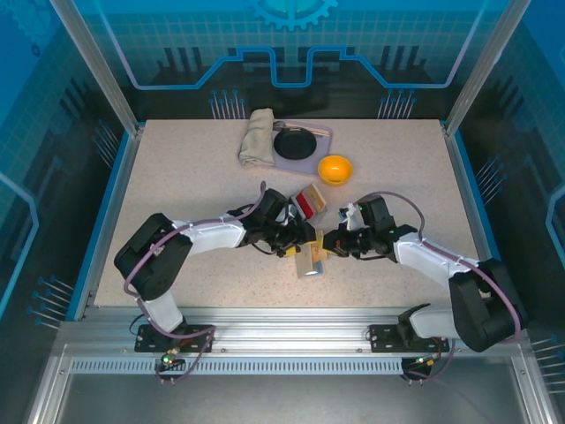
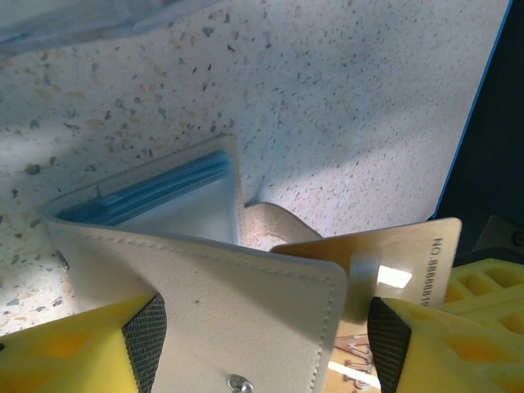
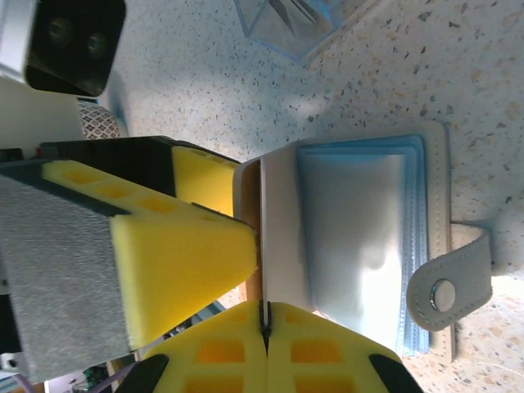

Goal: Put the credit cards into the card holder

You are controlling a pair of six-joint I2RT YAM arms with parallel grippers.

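Note:
The card holder [image 1: 309, 262] lies open mid-table between both grippers, beige outside and pale blue sleeves inside [image 3: 352, 246]. My left gripper [image 2: 266, 344] is open and straddles its beige cover [image 2: 205, 295], with a gap at the right pad [image 2: 386, 344]. A gold credit card [image 2: 409, 254] sticks out from behind that cover. In the right wrist view it runs edge-on [image 3: 250, 282] from my right gripper [image 3: 264, 307], which is shut on its near end. In the top view the left gripper [image 1: 296, 237] and right gripper [image 1: 331, 243] almost touch.
A small open box [image 1: 309, 201] with upright cards, one of them red, stands just behind the grippers. Farther back are an orange bowl [image 1: 335, 168], a black dish [image 1: 296, 141] on a mat and a folded cloth [image 1: 258, 137].

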